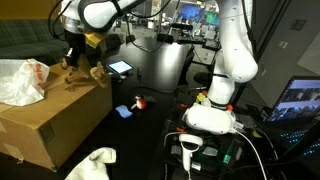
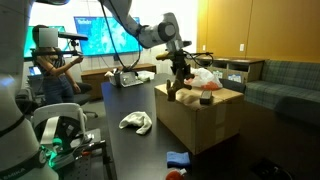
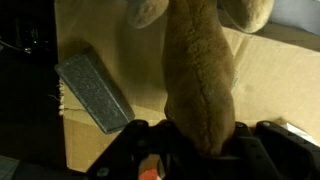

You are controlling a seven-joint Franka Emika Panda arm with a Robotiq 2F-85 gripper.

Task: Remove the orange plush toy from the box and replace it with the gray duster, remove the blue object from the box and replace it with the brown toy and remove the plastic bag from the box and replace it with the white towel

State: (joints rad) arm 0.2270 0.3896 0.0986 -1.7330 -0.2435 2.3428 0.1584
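Dark table (image 1: 150, 85) all round; my gripper (image 3: 192, 135) is clamped on the brown toy (image 3: 200, 70), dangling it over the box (image 1: 50, 120). Just beneath my hand lies the gray duster (image 3: 95, 92).

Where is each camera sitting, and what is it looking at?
In an exterior view: camera beside the dark table, facing the large brown cardboard box; white arm and end effector show.
In an exterior view: camera off another table edge, facing the box; arm and end effector show.
Wrist view: on the wrist, looking down the end effector at the floppy tan-brown plush toy it grips.
Shared: all three show that toy.
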